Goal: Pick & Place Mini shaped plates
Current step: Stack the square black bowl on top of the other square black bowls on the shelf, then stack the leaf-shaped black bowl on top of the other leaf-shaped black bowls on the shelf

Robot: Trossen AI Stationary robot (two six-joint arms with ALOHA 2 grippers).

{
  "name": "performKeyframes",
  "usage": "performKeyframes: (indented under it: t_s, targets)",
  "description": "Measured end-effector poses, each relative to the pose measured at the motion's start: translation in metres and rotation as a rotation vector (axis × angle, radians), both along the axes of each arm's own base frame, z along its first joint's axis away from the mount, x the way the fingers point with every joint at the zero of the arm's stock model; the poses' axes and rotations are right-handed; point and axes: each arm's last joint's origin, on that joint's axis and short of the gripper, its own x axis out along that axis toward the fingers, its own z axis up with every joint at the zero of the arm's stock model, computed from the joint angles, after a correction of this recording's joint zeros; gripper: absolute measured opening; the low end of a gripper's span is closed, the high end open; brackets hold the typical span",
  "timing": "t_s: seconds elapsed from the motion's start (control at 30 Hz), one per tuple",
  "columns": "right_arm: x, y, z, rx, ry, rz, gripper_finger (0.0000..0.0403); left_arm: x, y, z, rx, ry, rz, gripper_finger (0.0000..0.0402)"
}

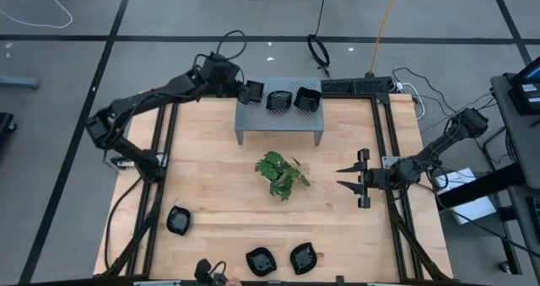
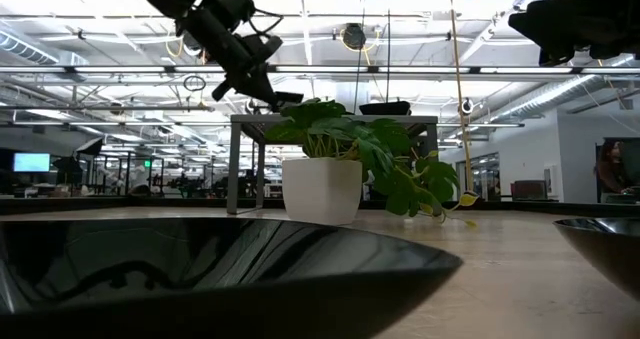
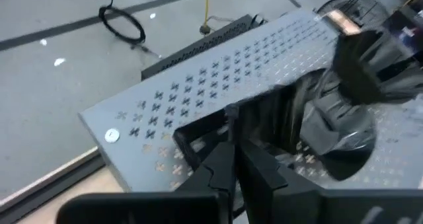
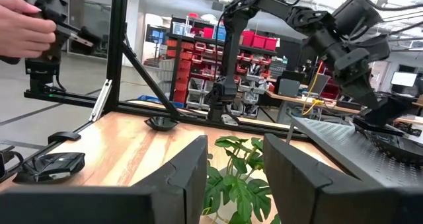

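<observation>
High view: left gripper [image 1: 251, 92] pinching square plate [image 1: 252, 91], putting it on grey stand [image 1: 278, 124] at table's far edge beside two plates [image 1: 292, 100]. Right gripper [image 1: 348, 178] waiting near right edge, fingers apart, holding nothing. Three plates [image 1: 253, 248] sitting along near edge.

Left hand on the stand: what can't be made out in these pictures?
- Left hand, high view: whether the square plate rests on the grey stand or hangs above it; too small.
- Left wrist view: the plate's far edge, hidden by the fingers; the neighbouring plate is blurred.
- Low view: near plates block the tabletop.
- Right hand: open, idle beside the sprig.
</observation>
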Motion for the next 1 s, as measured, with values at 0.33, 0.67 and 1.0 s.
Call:
performKeyframes:
  t_s: [0.33, 0.67, 1.0]
  targets:
    - [0.000, 0.000, 0.000, 0.000, 0.000, 0.000, 0.0134, -0.002, 0.004, 0.000, -0.008, -0.009, 0.021, 0.0055]
    - [0.000, 0.000, 0.000, 0.000, 0.000, 0.000, 0.0134, -0.013, -0.031, 0.030, 0.132, 0.015, -0.178, 0.0198]
    - [0.000, 0.000, 0.000, 0.000, 0.000, 0.000, 0.0134, -0.015, -0.179, -0.002, -0.365, 0.445, -0.432, 0.0209]
